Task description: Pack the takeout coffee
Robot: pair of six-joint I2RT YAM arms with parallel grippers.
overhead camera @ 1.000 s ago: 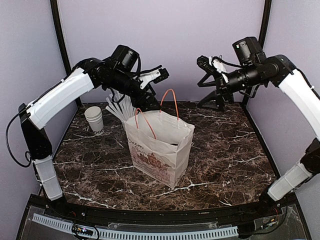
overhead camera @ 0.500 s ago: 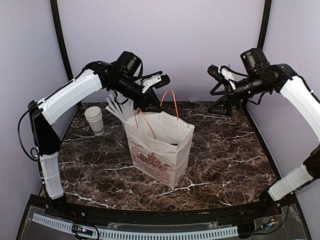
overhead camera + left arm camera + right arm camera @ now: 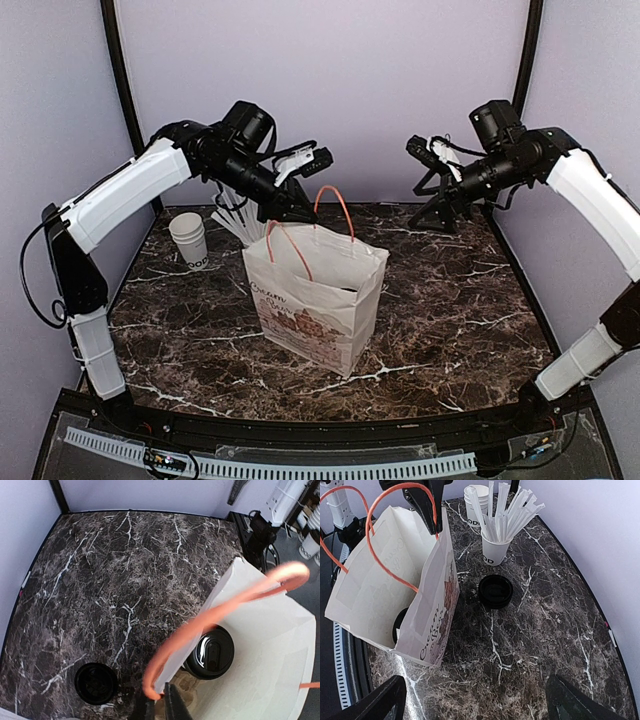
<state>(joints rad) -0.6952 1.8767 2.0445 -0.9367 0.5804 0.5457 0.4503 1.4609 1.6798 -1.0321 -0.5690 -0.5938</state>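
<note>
The takeout coffee [image 3: 210, 652] stands inside the white paper bag [image 3: 315, 300]; only its black dome lid shows, looking down into the bag's mouth. A sliver of that lid [image 3: 398, 625] also shows in the right wrist view. My left gripper [image 3: 159, 696] is shut on the bag's orange handle [image 3: 225, 607], pinching it near one end of the loop. Seen from above, the left gripper [image 3: 303, 216] sits at the bag's rear rim. My right gripper [image 3: 427, 152] hangs open, high at the back right, well away from the bag and holding nothing.
A loose black lid [image 3: 495, 591] lies on the marble table [image 3: 450, 300] behind the bag. A white cup full of straws [image 3: 496, 550] and a stack of lidless cups [image 3: 188, 238] stand at the back left.
My left gripper has come down to the bag's rear handle and closed on it; the bag's top shifted slightly left. The right arm swung a little right, then back, still open.
</note>
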